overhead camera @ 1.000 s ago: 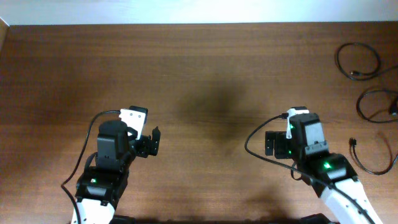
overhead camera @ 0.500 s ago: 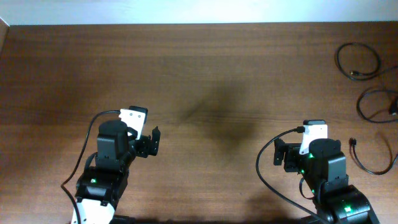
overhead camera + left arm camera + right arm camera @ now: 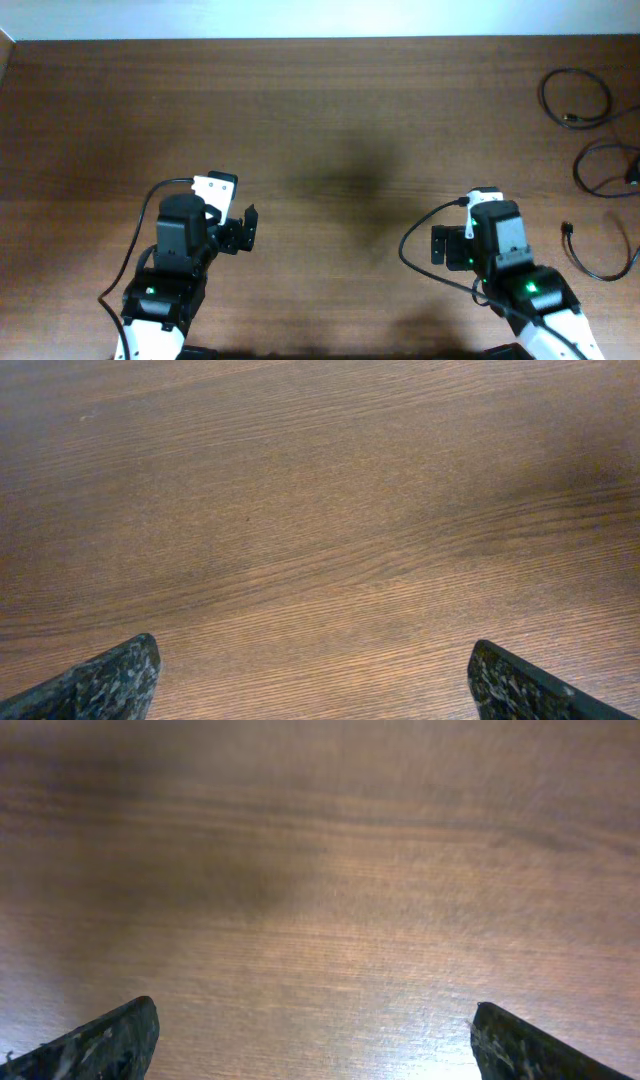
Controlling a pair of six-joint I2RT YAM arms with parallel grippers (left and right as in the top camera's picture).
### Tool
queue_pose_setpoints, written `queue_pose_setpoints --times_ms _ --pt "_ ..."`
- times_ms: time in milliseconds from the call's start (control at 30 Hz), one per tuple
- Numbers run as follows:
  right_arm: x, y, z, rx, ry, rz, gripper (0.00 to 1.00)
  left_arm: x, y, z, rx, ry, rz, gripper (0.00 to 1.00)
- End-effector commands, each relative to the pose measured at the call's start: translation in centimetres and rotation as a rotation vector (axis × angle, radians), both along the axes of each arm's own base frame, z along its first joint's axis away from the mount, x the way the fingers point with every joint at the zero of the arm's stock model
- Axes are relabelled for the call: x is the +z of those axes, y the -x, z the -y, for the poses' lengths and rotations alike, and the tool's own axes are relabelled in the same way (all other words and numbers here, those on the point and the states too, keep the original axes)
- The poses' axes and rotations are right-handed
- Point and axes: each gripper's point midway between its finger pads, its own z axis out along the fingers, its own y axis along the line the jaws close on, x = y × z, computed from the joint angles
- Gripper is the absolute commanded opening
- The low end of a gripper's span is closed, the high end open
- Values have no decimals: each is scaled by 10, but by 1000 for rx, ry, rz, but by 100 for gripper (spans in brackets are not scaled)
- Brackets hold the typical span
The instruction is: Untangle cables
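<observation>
Right hand (image 3: 447,247): open, fingertips wide apart in the wrist view, nothing between them, only bare wood below. That view is blurred, so no fine detail there.
Left hand (image 3: 239,232): also open and empty, over bare surface (image 3: 330,120), on the far side from the work.

Cables: all at the right edge of the overhead view, well apart from the left hand and near the right one.
- top loop (image 3: 575,97), a closed coil with its plug inside
- middle loop (image 3: 604,168), runs off the frame edge
- lower cord (image 3: 592,262), small plug at its upper end, closest to the right hand

My read: the three lie apart with no crossing visible. I can't confirm the part that runs out of frame. The task looks close to done; what's left is a check or a final spread.

If another pull is needed:
- use the right hand and leave the left parked
- come in low with the fingers straddling the lower cord mid-run, not at the plug; it's thin and easy to miss
- drag it toward the open centre, away from the middle loop, so it doesn't re-cross
- go slow, since a limp cord will trail and sweep its neighbours
- keep the arm's own thick cable (image 3: 408,240) out of the path
</observation>
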Motion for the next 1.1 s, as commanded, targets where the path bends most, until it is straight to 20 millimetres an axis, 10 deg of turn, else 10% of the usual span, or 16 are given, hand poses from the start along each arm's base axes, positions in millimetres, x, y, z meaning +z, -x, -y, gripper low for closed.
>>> queue_pose_setpoints --times_ms 0,100,300,733,1067 --pt "-30 3 2 -8 41 -122 99 -2 1 -3 15 2 -2 99" --pt "-59 14 -7 39 71 -238 99 -2 1 -3 15 2 -2 99" --pt "41 15 -18 84 -67 211 99 -2 1 -3 15 2 -3 99" --pt "50 20 29 -105 -55 253 99 -2 1 -3 15 2 -3 99" --pt "63 60 54 -204 -55 329 99 -2 1 -3 15 2 -3 99"
